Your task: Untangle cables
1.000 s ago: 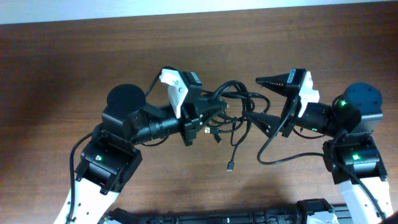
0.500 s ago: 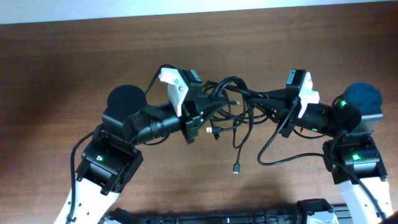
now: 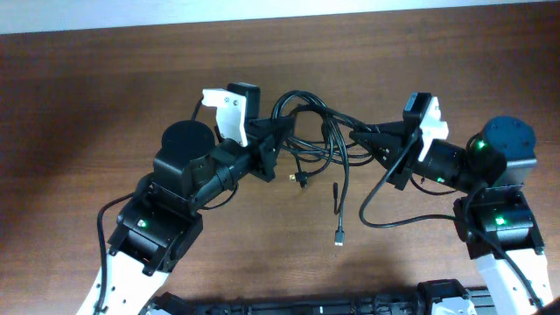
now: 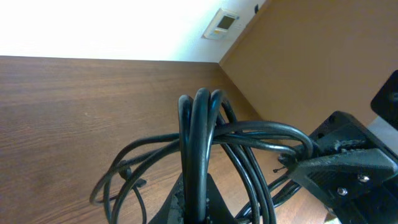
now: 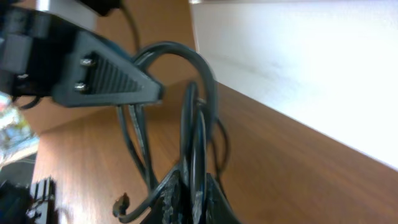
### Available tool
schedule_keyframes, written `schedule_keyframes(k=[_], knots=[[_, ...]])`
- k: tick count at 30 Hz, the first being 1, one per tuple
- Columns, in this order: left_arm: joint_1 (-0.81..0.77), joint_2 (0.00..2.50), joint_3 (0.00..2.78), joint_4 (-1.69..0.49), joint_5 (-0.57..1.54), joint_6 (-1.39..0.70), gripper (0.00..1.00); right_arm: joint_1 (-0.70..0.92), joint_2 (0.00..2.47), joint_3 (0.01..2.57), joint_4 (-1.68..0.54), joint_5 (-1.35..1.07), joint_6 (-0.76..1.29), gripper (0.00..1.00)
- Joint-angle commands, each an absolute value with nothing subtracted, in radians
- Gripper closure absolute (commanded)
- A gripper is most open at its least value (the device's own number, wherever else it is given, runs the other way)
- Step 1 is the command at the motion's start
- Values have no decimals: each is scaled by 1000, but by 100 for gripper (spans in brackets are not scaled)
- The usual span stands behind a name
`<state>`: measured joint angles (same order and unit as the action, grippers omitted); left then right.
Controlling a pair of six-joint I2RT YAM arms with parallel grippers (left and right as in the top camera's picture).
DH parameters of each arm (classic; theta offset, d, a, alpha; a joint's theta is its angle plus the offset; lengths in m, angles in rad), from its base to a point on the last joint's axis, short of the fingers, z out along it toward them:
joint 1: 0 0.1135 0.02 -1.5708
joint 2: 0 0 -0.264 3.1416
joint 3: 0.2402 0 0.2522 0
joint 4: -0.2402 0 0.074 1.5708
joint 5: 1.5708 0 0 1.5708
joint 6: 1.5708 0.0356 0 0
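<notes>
Overhead view: the cables (image 3: 317,112) hang bunched between both arms, midway between the tabletop's (image 3: 105,79) side edges. The left pincer (image 3: 273,144) and right pincer (image 3: 357,133) are each clamped on strands, probably to draw the knot apart.

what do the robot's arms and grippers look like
The left arm and right arm are mostly black, with round joint housings, white lower shells and white wrist covers. Green lights glow on both. Thick black wires loop beside them. The left gripper and right gripper have black wedge-shaped fingers.
</notes>
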<state>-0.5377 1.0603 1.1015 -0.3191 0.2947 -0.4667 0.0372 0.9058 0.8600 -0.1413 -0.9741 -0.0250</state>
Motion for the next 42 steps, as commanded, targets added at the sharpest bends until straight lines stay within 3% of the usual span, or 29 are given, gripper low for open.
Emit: schedule_keyframes(k=[1, 5, 9, 13, 26, 27, 28, 31, 35, 38, 42], knots=[[-525, 1047, 1127, -316, 182, -504, 100, 32, 896, 855, -180, -765, 80, 96], [-525, 1045, 1127, -300, 183, -530, 100, 32, 896, 855, -293, -497, 204, 96], [-525, 1040, 1127, -275, 307, -423, 100, 32, 896, 855, -381, -372, 220, 96], [-525, 1038, 1127, -216, 500, -268, 100, 32, 896, 855, -432, -340, 221, 96], [-525, 990, 1127, -169, 510, -229, 100, 32, 916, 855, -551, -197, 279, 96], [-525, 984, 1127, -168, 515, -229, 100, 32, 925, 855, -550, -197, 279, 86], [-525, 980, 1127, -168, 528, -229, 100, 32, 933, 855, -550, -197, 279, 69], [-525, 971, 1127, -165, 569, -229, 100, 32, 965, 855, -548, -198, 279, 38], [-525, 971, 1127, -165, 607, -229, 100, 32, 992, 855, -542, -217, 279, 20], [-525, 971, 1127, -170, 602, -161, 100, 32, 988, 855, -540, -241, 279, 12], [-525, 971, 1127, -216, 461, -147, 100, 32, 967, 855, -524, -262, 272, 0]])
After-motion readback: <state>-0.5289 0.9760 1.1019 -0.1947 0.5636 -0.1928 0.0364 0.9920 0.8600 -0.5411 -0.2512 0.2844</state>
